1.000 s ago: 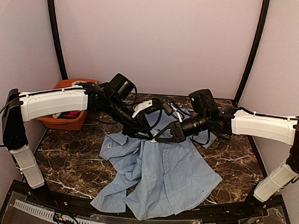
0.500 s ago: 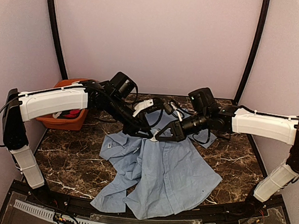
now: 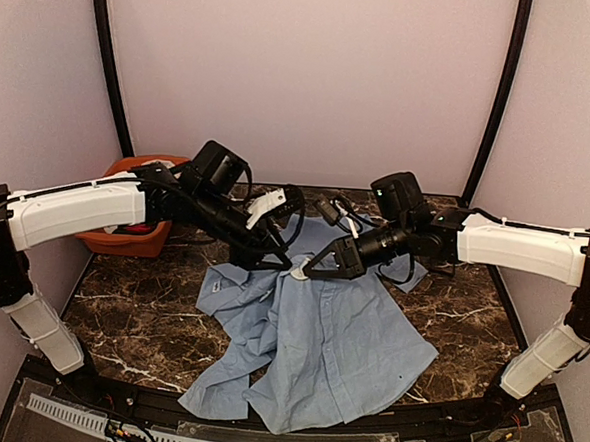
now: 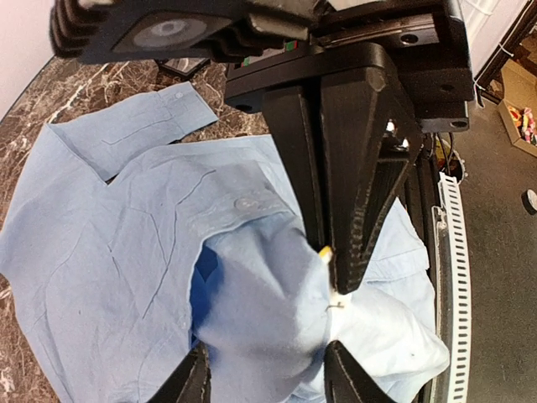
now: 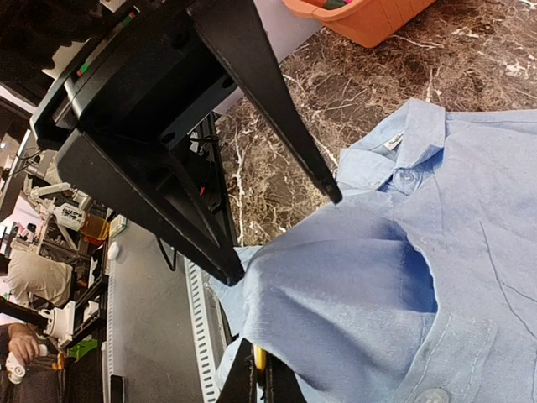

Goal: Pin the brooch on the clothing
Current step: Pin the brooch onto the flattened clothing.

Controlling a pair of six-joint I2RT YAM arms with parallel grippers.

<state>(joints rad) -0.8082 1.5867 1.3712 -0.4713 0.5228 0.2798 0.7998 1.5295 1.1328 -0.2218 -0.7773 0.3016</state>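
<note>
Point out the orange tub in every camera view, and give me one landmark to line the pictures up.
Top view: the orange tub sits on the left side at mid-height, partly covered.
Left wrist view: not in it.
Right wrist view: the tub is at the top edge, right of centre.
Shared landmark: the blue shirt, seen in all three views.

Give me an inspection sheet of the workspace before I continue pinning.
surface: dark marble table, shirt spread across it.
job's things: shirt crumpled, one fold raised; brooch likely the yellow bit at that fold.
clutter: bin at far left, contents unclear.
grippers: left gripper open astride the fold; right gripper shut on the brooch.
cables: black loops by both wrists.
surroundings: lilac walls, black poles.
</note>
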